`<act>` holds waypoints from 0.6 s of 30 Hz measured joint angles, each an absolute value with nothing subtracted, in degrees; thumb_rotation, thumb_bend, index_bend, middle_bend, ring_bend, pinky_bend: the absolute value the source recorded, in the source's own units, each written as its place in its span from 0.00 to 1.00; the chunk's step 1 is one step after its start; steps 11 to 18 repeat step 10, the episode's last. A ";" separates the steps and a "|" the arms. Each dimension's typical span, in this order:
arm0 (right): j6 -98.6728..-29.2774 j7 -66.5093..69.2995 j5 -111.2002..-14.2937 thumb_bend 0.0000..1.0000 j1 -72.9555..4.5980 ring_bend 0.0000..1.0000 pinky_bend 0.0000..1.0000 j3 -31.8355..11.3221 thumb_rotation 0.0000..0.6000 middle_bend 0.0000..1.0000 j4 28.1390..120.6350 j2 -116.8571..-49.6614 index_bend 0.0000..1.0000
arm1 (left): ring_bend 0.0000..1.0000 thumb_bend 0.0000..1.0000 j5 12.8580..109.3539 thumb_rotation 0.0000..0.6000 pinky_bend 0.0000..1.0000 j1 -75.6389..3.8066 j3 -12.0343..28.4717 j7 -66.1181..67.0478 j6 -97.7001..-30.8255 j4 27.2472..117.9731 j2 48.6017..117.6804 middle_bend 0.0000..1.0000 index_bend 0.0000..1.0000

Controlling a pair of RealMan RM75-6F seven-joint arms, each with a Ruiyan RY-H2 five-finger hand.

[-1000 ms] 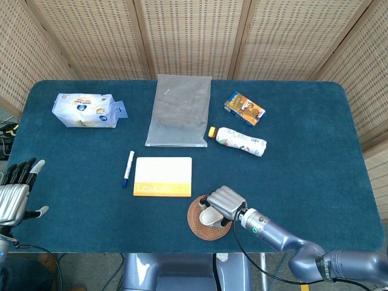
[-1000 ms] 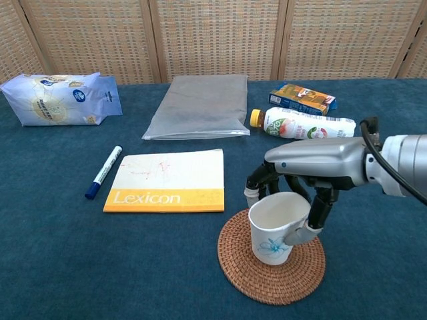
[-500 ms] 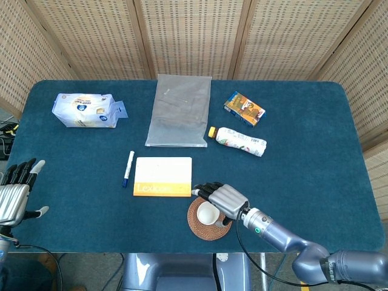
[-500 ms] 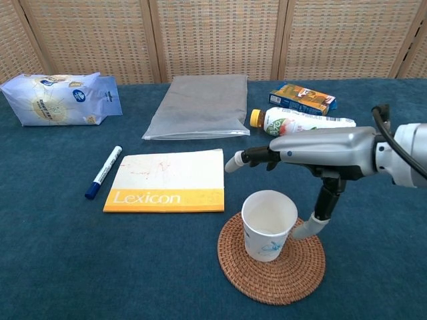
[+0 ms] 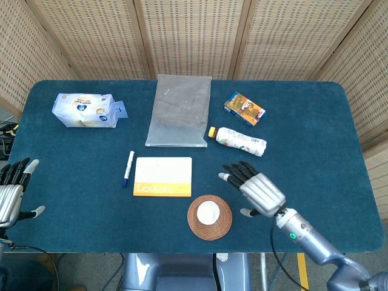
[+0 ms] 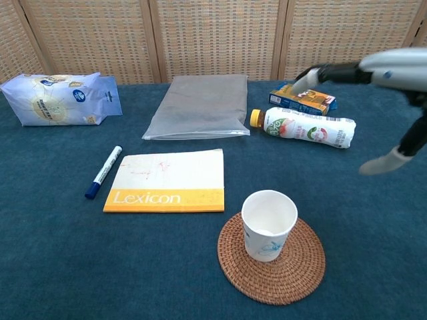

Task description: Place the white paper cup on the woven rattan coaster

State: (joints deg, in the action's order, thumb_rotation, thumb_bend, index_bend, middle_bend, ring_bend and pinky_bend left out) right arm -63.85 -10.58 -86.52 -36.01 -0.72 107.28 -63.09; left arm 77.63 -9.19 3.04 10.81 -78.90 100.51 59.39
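The white paper cup [image 5: 208, 213] [image 6: 268, 225] stands upright on the round woven rattan coaster [image 5: 224, 227] [image 6: 293, 273] near the table's front edge, with nothing touching it. My right hand [image 5: 257, 190] [image 6: 383, 73] hovers to the right of the cup and above it, fingers spread, holding nothing. At the far left edge of the head view my left hand [image 5: 13, 191] rests open, away from everything.
A yellow Lexicon notebook [image 5: 162, 176] and a marker pen [image 5: 128, 168] lie left of the coaster. Behind are a grey plastic bag [image 5: 179, 110], a lying bottle [image 5: 240, 141], a small carton [image 5: 244, 108] and a white pack of wipes.
My right hand let go of the cup, spread its fingers, then lifted and drew back to the right. The cup stays upright on the coaster. The left hand barely shifted.
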 measured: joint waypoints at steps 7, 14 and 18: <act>-81.71 -5.17 -89.53 0.00 -24.61 0.00 0.00 0.04 1.00 0.00 94.72 -63.54 0.00 | 0.00 0.00 79.34 1.00 0.00 -8.15 2.78 9.99 -80.97 100.54 59.20 0.00 0.00; -84.92 -4.58 -89.18 0.00 -20.31 0.00 0.00 0.52 1.00 0.00 89.73 -64.39 0.00 | 0.00 0.00 79.71 1.00 0.00 -7.85 2.65 9.93 -81.45 100.52 59.13 0.00 0.00; -84.92 -4.58 -89.18 0.00 -20.31 0.00 0.00 0.52 1.00 0.00 89.73 -64.39 0.00 | 0.00 0.00 79.71 1.00 0.00 -7.85 2.65 9.93 -81.45 100.52 59.13 0.00 0.00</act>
